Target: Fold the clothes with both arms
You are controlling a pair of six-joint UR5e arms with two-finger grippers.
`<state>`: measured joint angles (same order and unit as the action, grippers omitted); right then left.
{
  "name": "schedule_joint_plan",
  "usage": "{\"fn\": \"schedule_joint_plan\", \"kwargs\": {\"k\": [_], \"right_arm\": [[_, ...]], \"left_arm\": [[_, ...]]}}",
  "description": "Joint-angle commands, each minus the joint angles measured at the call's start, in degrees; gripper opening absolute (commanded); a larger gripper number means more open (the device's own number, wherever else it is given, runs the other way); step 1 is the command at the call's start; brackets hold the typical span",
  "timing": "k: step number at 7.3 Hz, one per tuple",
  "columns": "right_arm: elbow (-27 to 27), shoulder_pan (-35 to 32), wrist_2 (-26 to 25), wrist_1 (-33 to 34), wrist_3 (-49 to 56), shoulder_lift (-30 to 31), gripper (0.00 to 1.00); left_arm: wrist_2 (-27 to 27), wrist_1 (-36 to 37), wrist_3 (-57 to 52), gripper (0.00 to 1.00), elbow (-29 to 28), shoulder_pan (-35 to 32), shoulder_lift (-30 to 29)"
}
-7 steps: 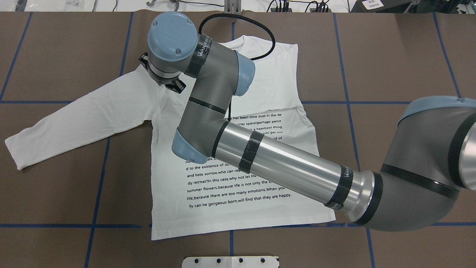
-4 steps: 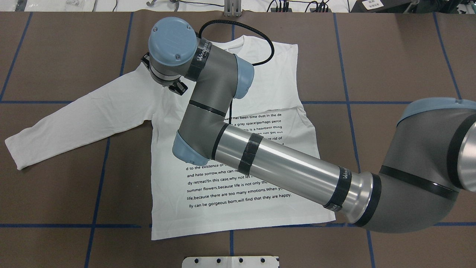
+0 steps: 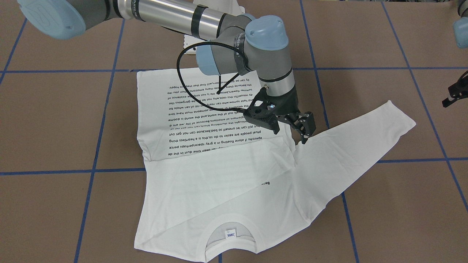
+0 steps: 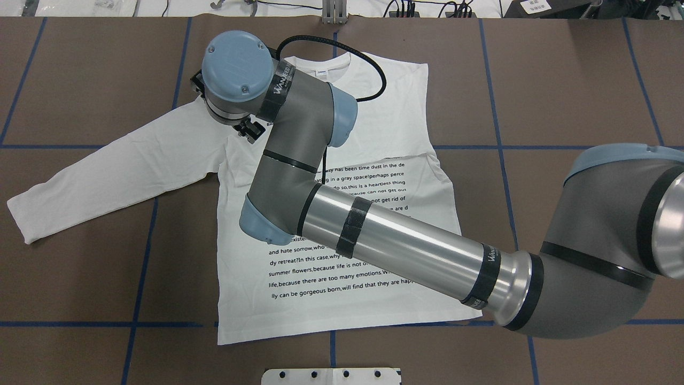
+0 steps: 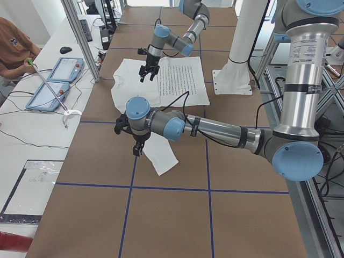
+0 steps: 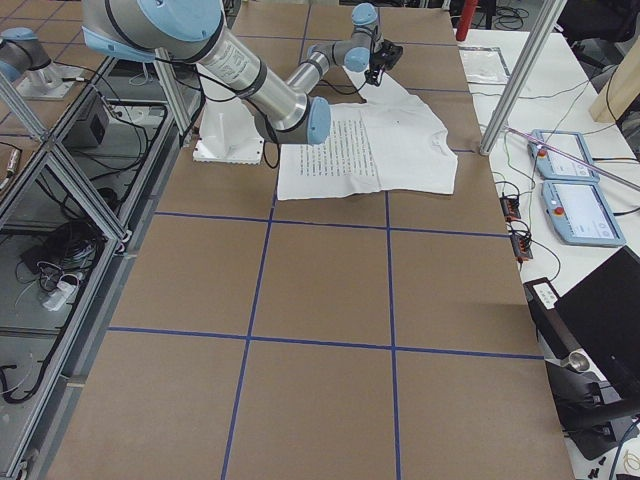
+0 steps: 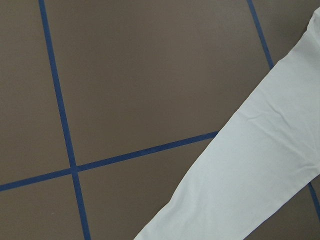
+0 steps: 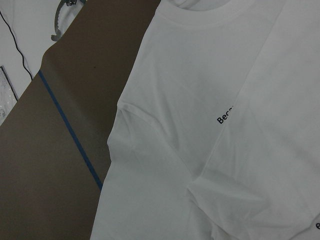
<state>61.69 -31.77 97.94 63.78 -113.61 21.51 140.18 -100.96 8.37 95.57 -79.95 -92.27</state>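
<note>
The white long-sleeved T-shirt (image 3: pixel 219 175) lies flat on the brown table, print up, collar (image 3: pixel 228 223) at the far side from the robot. One sleeve is folded in over the chest (image 4: pixel 385 107). The other sleeve (image 4: pixel 107 171) lies stretched out to the side. My right gripper (image 3: pixel 290 129) is open and empty, hovering well above the shoulder of the stretched sleeve; in the overhead view its wrist (image 4: pixel 238 61) hides it. My left gripper (image 3: pixel 455 93) shows only partly at the frame edge, above the cuff end (image 5: pixel 161 158). Its jaws are open.
The white pedestal base (image 4: pixel 331 377) stands at the table's near edge. Blue tape lines (image 4: pixel 144 240) grid the brown table. A seated operator (image 5: pixel 13 48) and tablets (image 5: pixel 54 80) are at a side bench beyond the table.
My right wrist has shifted a little to the left in the overhead view, toward the stretched sleeve's shoulder, uncovering the collar. The shirt has not moved.
</note>
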Motion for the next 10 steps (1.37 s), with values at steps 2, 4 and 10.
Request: {"fn": "schedule_joint_plan", "kwargs": {"k": [2,4,10], "right_arm": [[14.3,-4.6,3.2,0.3,0.4,15.1,1.00],[21.2,-9.5,9.2,-0.9,3.0,23.4,1.00],[21.6,-10.0,10.4,-1.8,4.6,24.9,1.00]], "left_arm": [[-0.3,-13.1,6.1,0.93,-15.3,4.5,-0.9],[0.2,-13.5,7.6,0.87,-17.2,8.3,-0.7],[-0.5,-13.5,10.0,0.71,-19.0,14.1,-0.6]]}}
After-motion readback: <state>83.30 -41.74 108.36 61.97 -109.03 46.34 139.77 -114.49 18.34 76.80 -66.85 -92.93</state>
